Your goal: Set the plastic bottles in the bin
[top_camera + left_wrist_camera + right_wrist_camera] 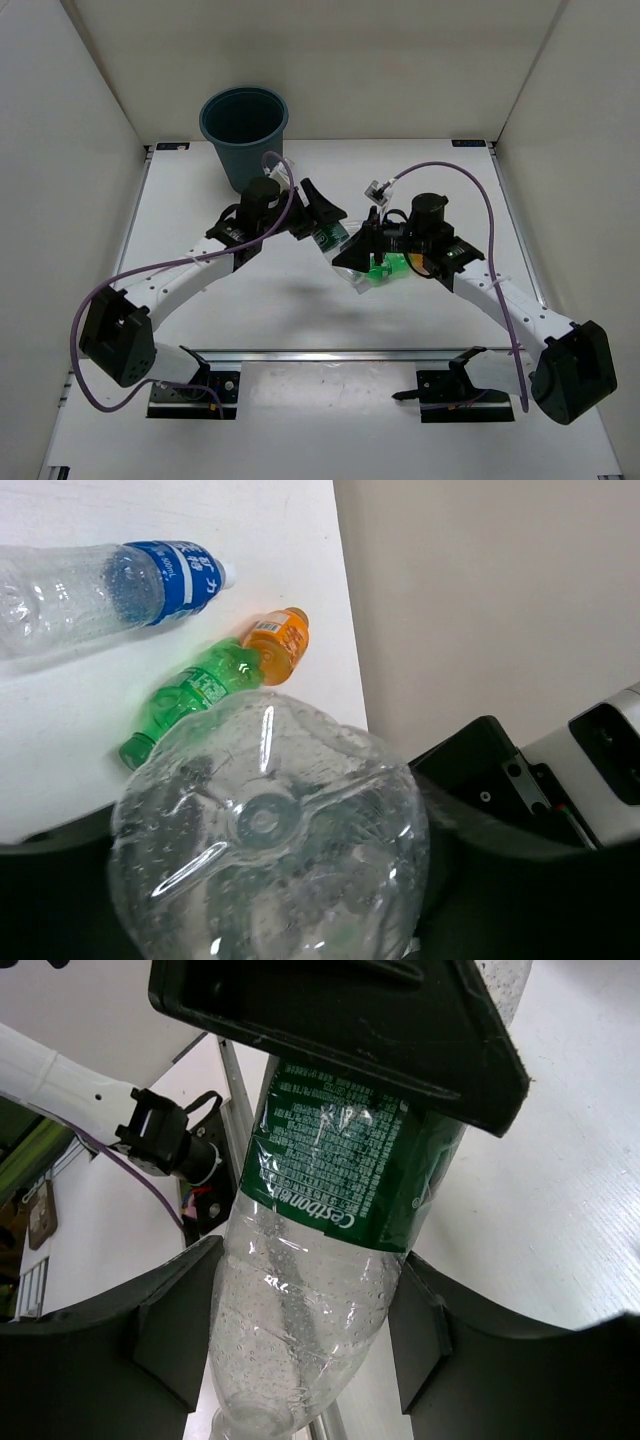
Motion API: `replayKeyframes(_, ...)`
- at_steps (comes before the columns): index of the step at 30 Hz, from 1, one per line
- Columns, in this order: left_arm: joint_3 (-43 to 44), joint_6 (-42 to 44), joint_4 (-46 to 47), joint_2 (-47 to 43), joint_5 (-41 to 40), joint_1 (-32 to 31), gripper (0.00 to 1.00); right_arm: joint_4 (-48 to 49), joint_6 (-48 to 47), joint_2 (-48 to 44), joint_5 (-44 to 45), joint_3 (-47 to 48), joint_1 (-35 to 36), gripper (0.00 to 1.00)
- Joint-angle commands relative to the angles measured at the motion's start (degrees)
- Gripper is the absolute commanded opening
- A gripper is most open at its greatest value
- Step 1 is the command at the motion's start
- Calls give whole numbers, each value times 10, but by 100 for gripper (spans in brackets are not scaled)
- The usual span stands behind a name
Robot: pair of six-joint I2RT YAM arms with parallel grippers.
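1. Top view: the dark-label bottle hangs above the table between my left gripper and my right gripper. Its long axis runs from one towards the other. The bin stands beyond the left arm, well apart from the right, so the left arm is the nearer carrier.
2. Left wrist: the bottle's base faces this lens and fills the space between the fingers. I cannot tell whether they are clamped on it. On the table below lie the blue-label bottle, the green bottle and the orange bottle, none of them in the bin.
3. Right wrist: my right fingers sit tight against both sides of the clear neck end, gripping it as I read it. A left finger crosses at the label beyond. The bottle must travel base-first, away from this gripper.
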Motion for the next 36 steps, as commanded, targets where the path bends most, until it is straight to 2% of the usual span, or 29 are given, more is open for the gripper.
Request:
replayKeyframes(1,6,8,-8,-4,-18,-4,69,60,10,-3,-2,3,0,15)
replayKeyframes(3,-4,7,-2,-19,-19,-1,62,50,5,-3,25,4,-1,16)
replayKeyframes(6,-8,11,-13,-38,-31,10,55,31,3,-3,51,5,-6,31)
replayKeyframes(7,-8,14,-18,-42,-31,12,53,35,8,-6,48,2,-10,39)
replayKeyframes(8,-9,17,-22,-42,-27,19,50,35,7,-3,54,3,-12,51)
replayKeyframes(9,-8,18,-23,-46,-25,22,49,38,10,-6,57,5,-17,67)
replayKeyframes(10,-5,23,-26,-51,-26,27,48,39,11,-8,49,4,-20,77)
replayKeyframes(11,2,33,-34,-54,-25,33,47,40,11,-10,47,6,-20,97)
replayKeyframes(12,11,37,-46,-55,-33,40,45,35,13,-18,54,7,-24,99)
replayKeyframes(15,52,70,-81,-49,-41,80,45,13,11,-35,69,8,-39,99)
replayKeyframes(18,131,123,-137,-36,-83,121,45,-28,10,-65,92,1,-75,99)
replayKeyframes(21,257,181,-191,-7,-199,142,42,-93,-11,-97,131,-11,-117,99)
replayKeyframes(23,393,263,-235,53,-339,131,44,-145,-37,-113,203,-15,-132,99)
replayKeyframes(25,495,312,-260,109,-422,130,47,-198,-58,-112,282,-14,-130,99)
replayKeyframes(26,521,330,-262,144,-451,140,49,-233,-62,-115,347,-10,-127,99)
replayKeyframes(29,624,367,-248,217,-485,170,55,-301,-51,-105,459,-9,-140,99)
replayKeyframes(35,685,440,-170,322,-564,196,59,-304,-26,-136,444,-19,-240,99)
replayKeyframes(36,692,457,-160,342,-580,198,62,-309,-25,-135,451,-17,-237,99)
